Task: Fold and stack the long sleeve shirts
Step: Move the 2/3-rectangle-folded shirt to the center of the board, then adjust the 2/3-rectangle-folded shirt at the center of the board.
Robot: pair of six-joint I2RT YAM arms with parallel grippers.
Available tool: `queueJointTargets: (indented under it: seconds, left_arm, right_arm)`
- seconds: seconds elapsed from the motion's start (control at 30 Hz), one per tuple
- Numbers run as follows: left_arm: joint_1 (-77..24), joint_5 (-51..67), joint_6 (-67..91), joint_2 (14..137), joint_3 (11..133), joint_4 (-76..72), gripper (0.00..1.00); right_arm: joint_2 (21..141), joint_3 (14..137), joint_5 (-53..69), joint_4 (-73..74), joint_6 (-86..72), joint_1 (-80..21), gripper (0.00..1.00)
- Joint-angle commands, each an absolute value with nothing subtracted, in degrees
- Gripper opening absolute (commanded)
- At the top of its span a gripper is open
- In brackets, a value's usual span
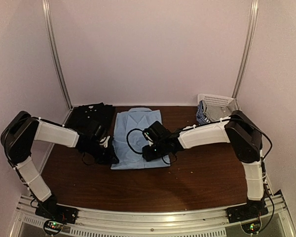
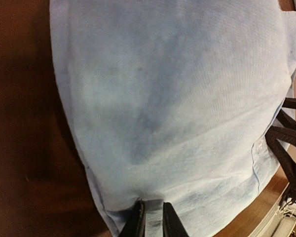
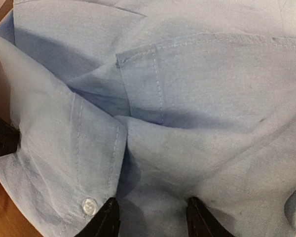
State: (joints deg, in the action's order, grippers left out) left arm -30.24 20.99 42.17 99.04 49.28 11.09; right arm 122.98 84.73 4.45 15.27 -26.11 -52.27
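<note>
The light blue long sleeve shirt (image 1: pixel 138 136) lies folded in the middle of the table, and it fills the left wrist view (image 2: pixel 177 98) and the right wrist view (image 3: pixel 197 74). A black long sleeve shirt (image 1: pixel 91 118) lies folded behind it to the left. My left gripper (image 1: pixel 108 149) is at the blue shirt's left edge; its jaws (image 2: pixel 153 217) are shut on a pinch of the blue cloth. My right gripper (image 1: pixel 150 150) rests low on the blue shirt near its front edge. Its fingertips (image 3: pixel 153 217) stand apart on the cloth beside the buttoned front placket.
A white lattice basket (image 1: pixel 216 100) with crumpled clothes stands at the back right corner. Walls close in the brown table (image 1: pixel 207 173) at the back and sides. The right arm's black parts (image 2: pixel 291 143) show at the edge of the left wrist view.
</note>
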Motion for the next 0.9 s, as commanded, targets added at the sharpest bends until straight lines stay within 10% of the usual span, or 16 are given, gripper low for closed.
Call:
queueJointTargets:
  seconds: [0.0,0.43,0.87]
  left_arm:
    - [-32.69,19.51,43.41,92.93,43.66,16.77,0.15]
    - [-32.78,16.97,42.68,84.42,45.15,22.30,0.20]
    - [-32.82,17.99,41.99,86.09,48.12,22.05,0.19]
  right_arm:
    - [117.00,73.42,6.80,15.92,-32.66,-55.19,0.50]
    - [109.80,75.76,14.40,9.78,-33.98,-52.48,0.62]
    - [120.98,86.51,24.97,7.00,-36.82,-49.28,0.52]
